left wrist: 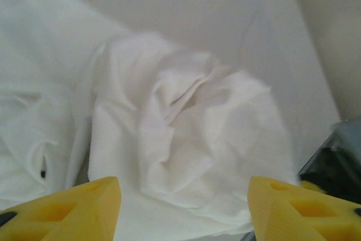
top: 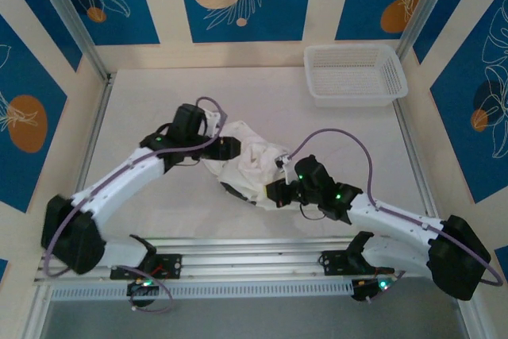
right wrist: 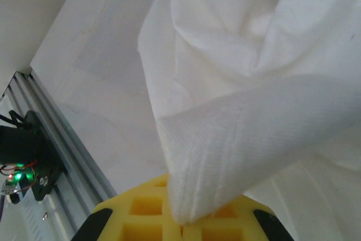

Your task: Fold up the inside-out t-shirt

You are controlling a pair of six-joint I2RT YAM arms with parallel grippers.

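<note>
Open table (top: 151, 101) far left; bunched t-shirt (top: 252, 163) blocks the middle, basket (top: 355, 75) the far right corner.

Top view: both arm wrists (top: 190, 129) overlap the t-shirt (top: 252, 163), concealing its left and right margins; sleeves and collar cannot be distinguished. Left wrist view: the fingers (left wrist: 84, 210) of the left gripper (left wrist: 183, 196) are cropped by the bottom edge; a dark object (left wrist: 335, 167) at the right edge is blurred and cropped. Right wrist view: a cloth fold partly covers the fingers (right wrist: 141, 215) of the right gripper (right wrist: 181, 221).
</note>
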